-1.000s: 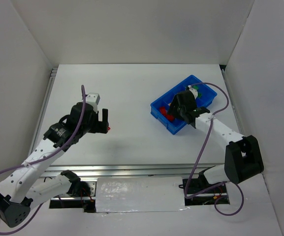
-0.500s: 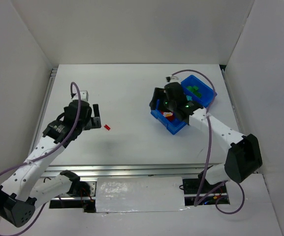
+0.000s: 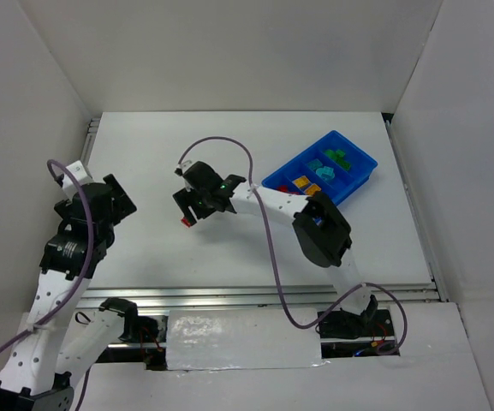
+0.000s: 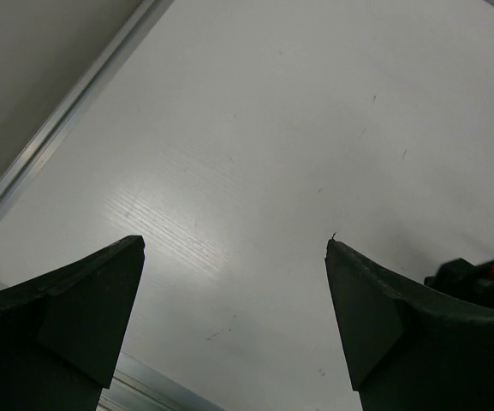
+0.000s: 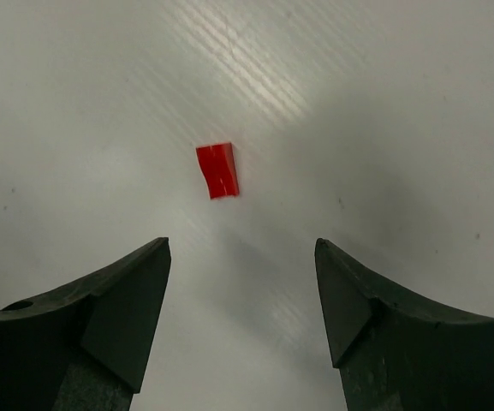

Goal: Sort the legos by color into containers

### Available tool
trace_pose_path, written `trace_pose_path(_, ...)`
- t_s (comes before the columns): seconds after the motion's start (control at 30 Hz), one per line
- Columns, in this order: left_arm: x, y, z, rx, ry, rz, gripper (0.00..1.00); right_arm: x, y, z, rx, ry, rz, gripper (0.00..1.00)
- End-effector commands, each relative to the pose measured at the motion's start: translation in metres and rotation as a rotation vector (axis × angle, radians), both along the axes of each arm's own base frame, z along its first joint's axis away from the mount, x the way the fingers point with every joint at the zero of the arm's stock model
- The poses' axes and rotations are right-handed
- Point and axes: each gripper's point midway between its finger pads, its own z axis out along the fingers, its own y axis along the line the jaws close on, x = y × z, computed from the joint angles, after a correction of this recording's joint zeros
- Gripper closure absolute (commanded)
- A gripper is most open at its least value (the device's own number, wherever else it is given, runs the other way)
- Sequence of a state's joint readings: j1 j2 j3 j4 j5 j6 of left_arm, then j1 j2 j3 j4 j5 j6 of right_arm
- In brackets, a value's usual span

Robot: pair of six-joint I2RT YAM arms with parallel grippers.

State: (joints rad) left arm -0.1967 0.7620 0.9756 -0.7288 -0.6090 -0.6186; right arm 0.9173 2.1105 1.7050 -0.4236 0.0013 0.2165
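One red lego (image 5: 217,169) lies flat on the white table (image 3: 229,145), alone, at about 8 o'clock from the table's centre in the top view. It is well apart from the blue tray (image 3: 360,175), which sits at about 2 o'clock, turned on a slant.

Two arms are in view. The right gripper (image 5: 242,248) reaches across the table and hangs just over the red lego. Its two fingers stand apart with nothing between them. In the right wrist view the brick lies on the table ahead of the fingertips, toward 12 o'clock, touching neither finger.

The left gripper (image 4: 234,244) is at the table's 9 o'clock side, spread wide and empty over bare table. At 4 o'clock in the left wrist view, a dark part of the right arm shows at the frame's edge.

Four of the tray's compartments show their contents. The one at the tray's 2 o'clock end has green legos (image 3: 341,157), the next has teal legos (image 3: 321,169), the third has two yellow legos (image 3: 306,185), and the fourth has red legos. The green and teal pieces are too small to count. The 8 o'clock end of the tray is partly hidden behind the right arm.
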Motion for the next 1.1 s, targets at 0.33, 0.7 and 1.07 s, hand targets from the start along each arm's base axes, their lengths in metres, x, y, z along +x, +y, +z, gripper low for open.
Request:
trace_pose_path(0.33,0.020,-0.015,-0.006,0.001,0.028,-0.108,0.01,-0.003,0.047,-0.026,-0.080,-0.015,0.189,0.32)
trace_pose_path(0.7,0.023,-0.022,-0.007,-0.002,0.027,-0.156,0.00,-0.004,0.060,-0.055,-0.121,-0.019,0.191,0.45)
trace_pose_path(1.07,0.024,-0.027,-0.006,-0.005,0.024,-0.191,0.01,0.011,0.057,-0.060,-0.147,-0.078,0.130,0.77)
